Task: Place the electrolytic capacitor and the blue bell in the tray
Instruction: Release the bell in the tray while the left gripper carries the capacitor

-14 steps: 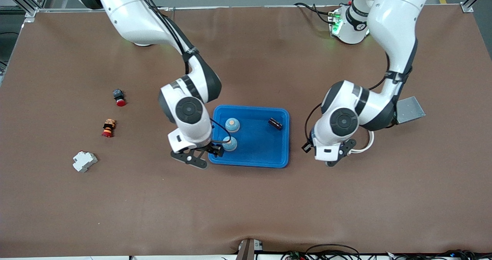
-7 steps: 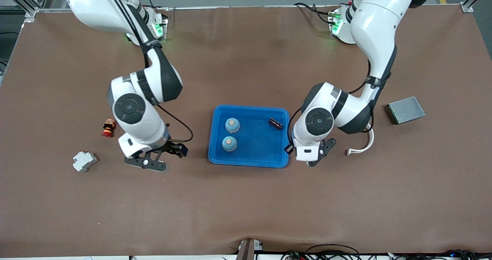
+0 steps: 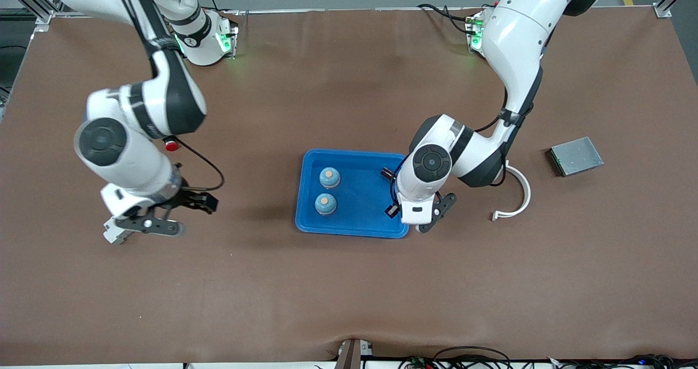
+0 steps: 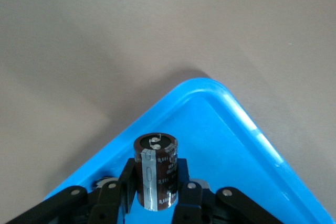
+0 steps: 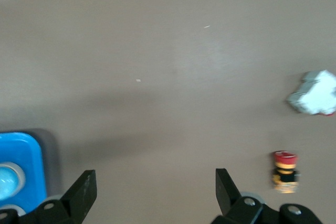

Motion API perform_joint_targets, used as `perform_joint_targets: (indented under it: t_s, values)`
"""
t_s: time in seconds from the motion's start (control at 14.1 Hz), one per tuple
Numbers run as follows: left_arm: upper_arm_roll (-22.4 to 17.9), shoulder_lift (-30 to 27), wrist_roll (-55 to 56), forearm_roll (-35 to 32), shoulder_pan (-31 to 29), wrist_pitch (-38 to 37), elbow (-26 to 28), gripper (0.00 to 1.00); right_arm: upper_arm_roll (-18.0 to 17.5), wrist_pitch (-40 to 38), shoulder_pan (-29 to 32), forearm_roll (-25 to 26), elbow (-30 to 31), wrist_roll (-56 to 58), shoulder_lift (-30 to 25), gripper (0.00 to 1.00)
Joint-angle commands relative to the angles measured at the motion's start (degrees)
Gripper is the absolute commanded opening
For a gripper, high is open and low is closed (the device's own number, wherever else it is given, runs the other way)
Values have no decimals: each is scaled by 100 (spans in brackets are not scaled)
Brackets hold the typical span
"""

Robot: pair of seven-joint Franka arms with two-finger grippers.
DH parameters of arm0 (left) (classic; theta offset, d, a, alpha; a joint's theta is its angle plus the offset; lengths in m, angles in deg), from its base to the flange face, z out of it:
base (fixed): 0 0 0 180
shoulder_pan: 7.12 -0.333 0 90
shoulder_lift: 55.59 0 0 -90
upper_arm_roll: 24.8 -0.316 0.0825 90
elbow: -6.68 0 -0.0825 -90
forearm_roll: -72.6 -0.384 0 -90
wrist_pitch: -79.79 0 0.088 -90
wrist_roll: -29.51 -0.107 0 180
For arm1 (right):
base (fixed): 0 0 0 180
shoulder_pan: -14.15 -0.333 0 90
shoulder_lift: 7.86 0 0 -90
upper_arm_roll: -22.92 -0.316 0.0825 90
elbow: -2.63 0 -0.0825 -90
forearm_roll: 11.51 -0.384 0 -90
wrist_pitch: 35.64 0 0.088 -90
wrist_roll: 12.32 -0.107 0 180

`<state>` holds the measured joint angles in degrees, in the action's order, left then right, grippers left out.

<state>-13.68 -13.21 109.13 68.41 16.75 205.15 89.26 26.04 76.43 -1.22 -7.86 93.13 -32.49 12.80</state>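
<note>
The blue tray [image 3: 354,224] lies mid-table. Two blue bells [image 3: 329,177] [image 3: 325,203] stand in it. My left gripper [image 3: 391,211] is shut on a dark brown electrolytic capacitor [image 4: 156,174] and holds it just over the tray [image 4: 247,145], inside the corner at the left arm's end that is nearest the front camera. A second capacitor [image 3: 385,171] lies in the tray, mostly hidden by the left arm. My right gripper [image 3: 207,201] is open and empty over bare table, between the tray and a white part. Its fingers [image 5: 84,190] stand wide apart.
A white plastic part [image 3: 112,234] lies under the right hand's edge and shows in the right wrist view [image 5: 315,94]. A red-topped button [image 5: 285,170] and a red push-button [image 3: 172,145] lie nearby. A grey metal box [image 3: 575,155] and a white curved clip [image 3: 518,194] lie toward the left arm's end.
My right gripper has left the nearer bell in the tray and swung away toward the right arm's end. My left gripper has carried its capacitor in over the tray's rim.
</note>
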Motion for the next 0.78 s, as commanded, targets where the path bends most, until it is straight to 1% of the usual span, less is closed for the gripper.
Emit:
perform_joint_targets:
  t_s: [0.0,0.21,0.42,0.5,0.64,0.71]
  values:
    - [-40,235,246,77,136,313,-225,0,-127,-229,542,22,319,819,-570,100]
    - [-49,367,361,77,276,331,-287,0,-136,-563,867,22,319,1322,-808,100]
    - [-58,473,634,59,364,340,-278,0,-136,-739,1184,13,319,1665,-1028,100]
    - [-84,490,651,50,426,340,-278,0,-136,-818,1272,-65,319,1762,-1098,100]
    - [-93,499,652,42,435,340,-260,0,-127,-959,1509,-398,319,1868,-1169,100]
    - [-93,552,652,42,435,340,-260,0,-127,-977,1580,-426,319,1938,-1221,100]
